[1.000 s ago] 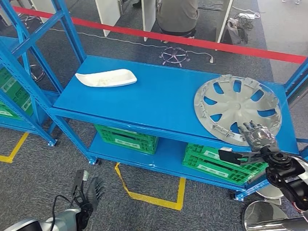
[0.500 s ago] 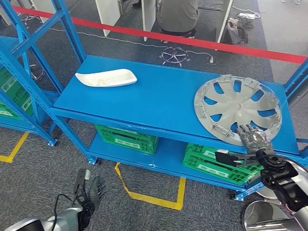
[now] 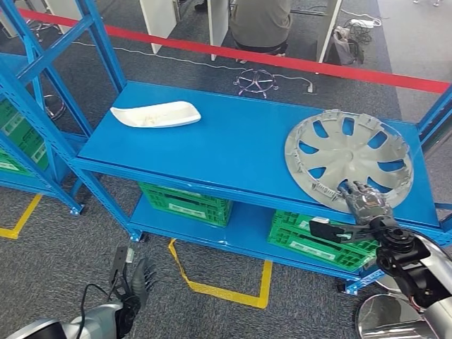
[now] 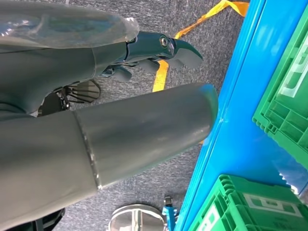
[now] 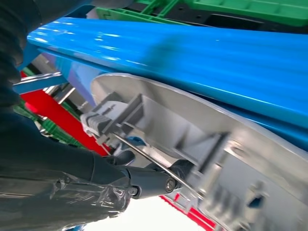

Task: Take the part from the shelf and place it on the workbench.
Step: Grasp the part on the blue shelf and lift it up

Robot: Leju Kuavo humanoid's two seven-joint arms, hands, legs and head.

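A silver hubcap [image 3: 349, 152] lies flat on the right end of the blue shelf [image 3: 240, 141]. My right hand [image 3: 365, 201] is at its near rim, fingers resting on the edge and thumb sticking out to the left below the shelf's front lip. In the right wrist view the dark fingers [image 5: 145, 180] lie against the hubcap's [image 5: 203, 125] inner clips and wire ring. A white curved part [image 3: 155, 114] sits at the shelf's left end. My left hand [image 3: 135, 282] hangs low over the carpet, fingers apart and holding nothing; its thumb [image 4: 145, 130] shows in the left wrist view.
Green crates [image 3: 183, 201] [image 3: 314, 240] fill the lower shelf. Blue uprights [image 3: 434, 113] frame the right end, and another rack stands at the left. Red tape [image 3: 266, 56] runs behind the shelf, with a seated person [image 3: 261, 21] beyond. Yellow tape [image 3: 229, 289] marks the floor.
My right hand has slid left along the hubcap's near rim and a little further onto it. The left hand has barely shifted. The hubcap has not moved.
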